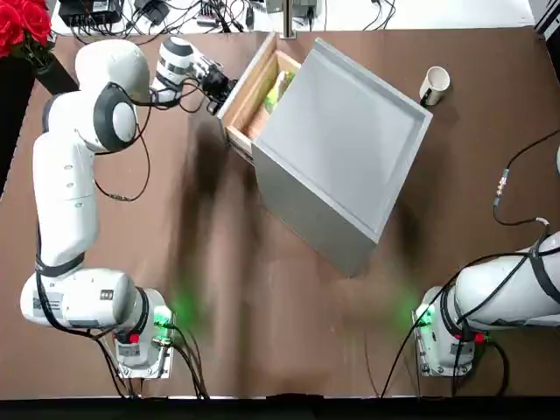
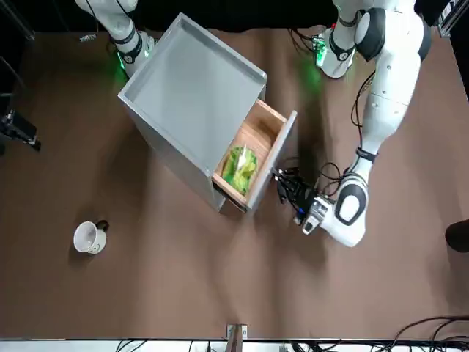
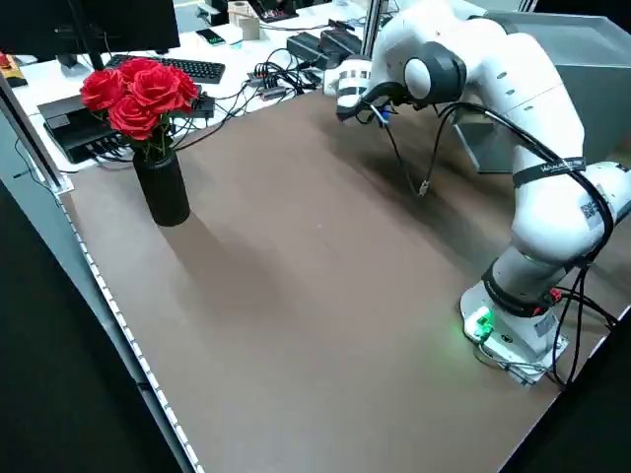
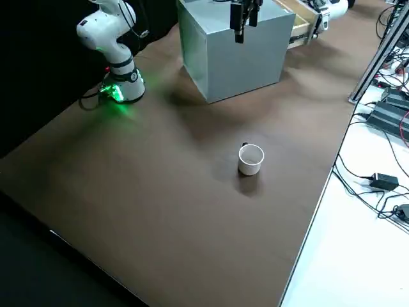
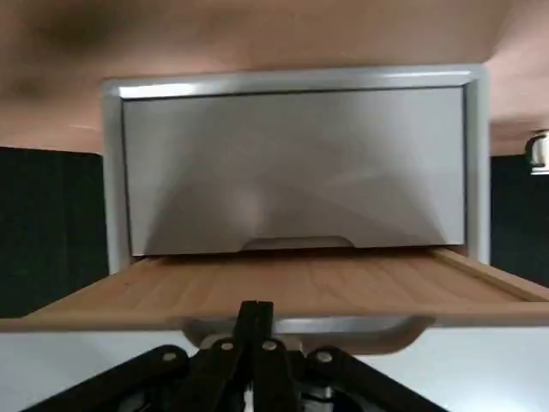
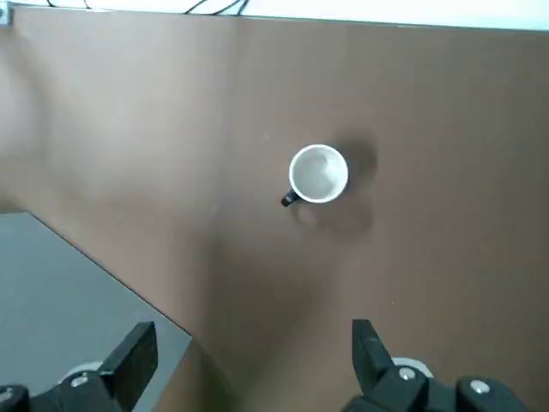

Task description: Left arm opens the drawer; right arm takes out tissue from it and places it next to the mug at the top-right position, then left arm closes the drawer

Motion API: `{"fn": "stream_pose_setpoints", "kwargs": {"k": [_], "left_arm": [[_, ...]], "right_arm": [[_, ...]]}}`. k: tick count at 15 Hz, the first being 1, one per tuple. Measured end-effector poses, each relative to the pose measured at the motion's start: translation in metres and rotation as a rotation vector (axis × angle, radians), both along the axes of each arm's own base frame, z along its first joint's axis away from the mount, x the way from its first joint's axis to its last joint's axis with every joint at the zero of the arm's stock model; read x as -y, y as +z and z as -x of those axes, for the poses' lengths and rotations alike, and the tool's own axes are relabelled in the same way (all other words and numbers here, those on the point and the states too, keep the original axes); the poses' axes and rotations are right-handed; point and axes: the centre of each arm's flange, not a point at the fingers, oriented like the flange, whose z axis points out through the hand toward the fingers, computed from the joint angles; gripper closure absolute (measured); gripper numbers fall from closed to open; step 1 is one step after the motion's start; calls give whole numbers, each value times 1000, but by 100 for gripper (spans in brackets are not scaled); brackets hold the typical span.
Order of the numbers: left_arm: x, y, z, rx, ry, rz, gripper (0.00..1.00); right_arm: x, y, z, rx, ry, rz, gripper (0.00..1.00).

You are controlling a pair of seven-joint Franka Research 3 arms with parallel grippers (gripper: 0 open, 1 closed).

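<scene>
The left claw, its fingers together, is at the front panel of the open drawer; the tissue, inside beyond that panel, shows in the front view but not in the left wrist view. The right claw, spread wide, is above the desk, with the cabinet and upright mug below it.

Cabinet as ref: drawer open on its far side from right arm, black gripper in front of its upper part, mug upright on table, well apart from it.
</scene>
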Motion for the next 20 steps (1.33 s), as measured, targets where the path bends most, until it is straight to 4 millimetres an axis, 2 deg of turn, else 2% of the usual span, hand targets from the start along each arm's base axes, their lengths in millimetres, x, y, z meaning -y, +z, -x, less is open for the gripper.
{"fn": "stream_pose_setpoints", "kwargs": {"k": [3,5,6,10,14,17,20], "left_arm": [[-42,4,-12,13,11,-15,99],[-67,6,-17,15,21,-22,99],[-76,7,-18,18,16,-26,99],[-76,8,-18,21,12,-29,99],[-75,10,-19,47,-15,-50,99],[-86,11,-20,72,-48,-99,99],[-101,3,-22,106,-64,-181,99]], "right_arm": [[-25,-3,-4,4,17,-34,0],[-46,-8,-7,-9,-51,-66,0],[-76,-17,-10,-27,-107,-75,0],[-154,-31,-13,-17,-209,-99,0],[-212,-42,-17,23,-327,-142,0],[-259,-52,-11,23,-411,-168,0],[-306,-57,-7,35,-494,-208,0]]}}
